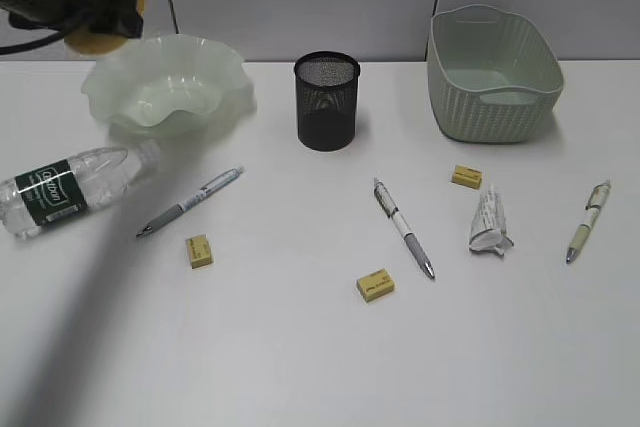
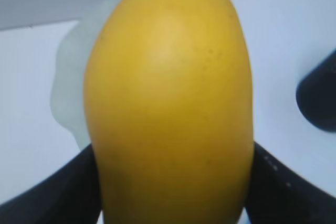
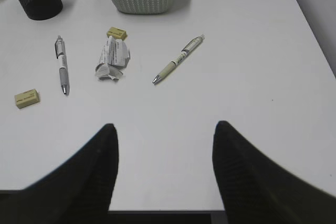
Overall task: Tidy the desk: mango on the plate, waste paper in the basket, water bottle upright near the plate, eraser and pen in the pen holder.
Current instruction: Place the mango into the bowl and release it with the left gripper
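the near half of the worktop (image 1: 300, 367) is lying bare, giving a wide lane from side to side. the plate (image 1: 165, 82) is sitting with its bowl unoccupied, open from above, while the water bottle (image 1: 65, 187) is lying just in front of it, blocking a low approach from the near left. the pen holder (image 1: 327, 100) is standing between plate and basket (image 1: 492, 72), with gaps on both sides. the waste paper (image 1: 489, 222) is lying crowded between two pens and a small yellow block (image 1: 466, 176).
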### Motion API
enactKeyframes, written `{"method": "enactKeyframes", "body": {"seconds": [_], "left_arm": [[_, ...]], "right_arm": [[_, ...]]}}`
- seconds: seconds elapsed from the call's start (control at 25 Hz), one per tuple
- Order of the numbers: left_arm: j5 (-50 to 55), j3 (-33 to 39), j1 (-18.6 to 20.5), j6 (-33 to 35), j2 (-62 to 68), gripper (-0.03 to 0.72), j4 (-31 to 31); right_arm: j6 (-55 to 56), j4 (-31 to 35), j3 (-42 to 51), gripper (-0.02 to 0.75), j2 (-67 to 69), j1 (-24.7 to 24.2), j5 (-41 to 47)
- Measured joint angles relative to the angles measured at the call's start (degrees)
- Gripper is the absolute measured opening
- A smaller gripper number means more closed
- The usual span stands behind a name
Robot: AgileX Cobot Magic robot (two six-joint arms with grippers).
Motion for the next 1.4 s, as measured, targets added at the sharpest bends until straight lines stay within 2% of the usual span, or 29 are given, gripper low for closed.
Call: {"method": "enactKeyframes", "body": {"seconds": [0.2, 0.52, 0.88, 1.4], "left_arm": [[-7.66, -1.87, 1.63, 0.00, 4.73, 0.558, 0.06], [-8.31, -13.01, 1.82, 0.00, 17.17, 0.558, 0.06], [-8.30, -21.81, 1.82, 0.00, 28.65, 0.558, -0.89], [-6.34, -22.93, 1.77, 0.00, 30.42, 0.599, -2.18]], "right_arm": [[0.00, 0.00, 0.00, 0.458, 0.00, 0.00, 0.00], [0.00, 0.00, 0.00, 0.458, 0.00, 0.00, 0.00], [0.00, 0.00, 0.00, 0.458, 0.00, 0.00, 0.00], [0.00, 0.00, 0.00, 0.458, 0.00, 0.00, 0.00]]}}
